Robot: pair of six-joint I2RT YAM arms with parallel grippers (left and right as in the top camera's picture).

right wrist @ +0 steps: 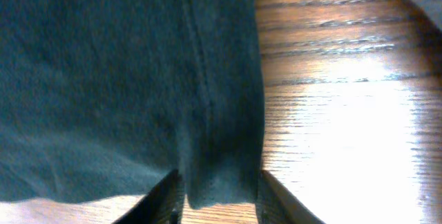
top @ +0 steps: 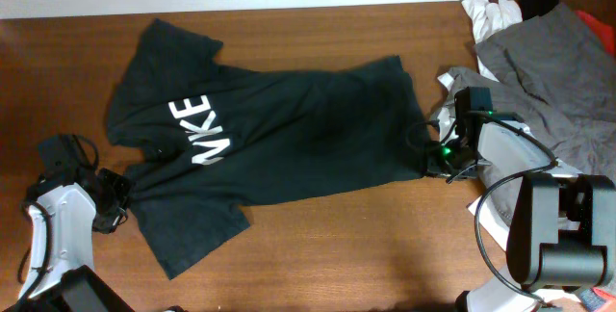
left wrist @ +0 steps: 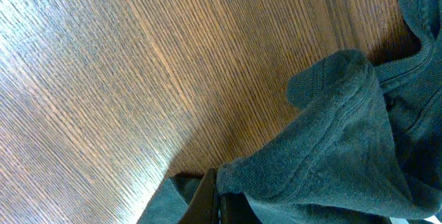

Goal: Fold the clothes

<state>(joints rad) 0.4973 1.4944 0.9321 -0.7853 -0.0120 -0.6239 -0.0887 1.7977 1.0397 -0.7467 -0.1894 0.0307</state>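
A dark teal T-shirt [top: 279, 134] with white lettering lies spread across the wooden table, its bottom hem towards the right. My left gripper [top: 114, 196] is at the shirt's left edge, near the neck and sleeve. In the left wrist view its fingers [left wrist: 215, 200] are pressed together on a bunched fold of the T-shirt [left wrist: 331, 148]. My right gripper [top: 429, 158] is at the lower right corner of the hem. In the right wrist view its fingers [right wrist: 219, 196] are spread apart, with the T-shirt's hem [right wrist: 221, 175] lying between them.
A pile of other clothes sits at the right end of the table: a grey garment [top: 549, 66], a white one [top: 486, 13], a black one [top: 539, 0] and a bit of red [top: 602, 23]. Bare wood [top: 366, 245] runs along the front.
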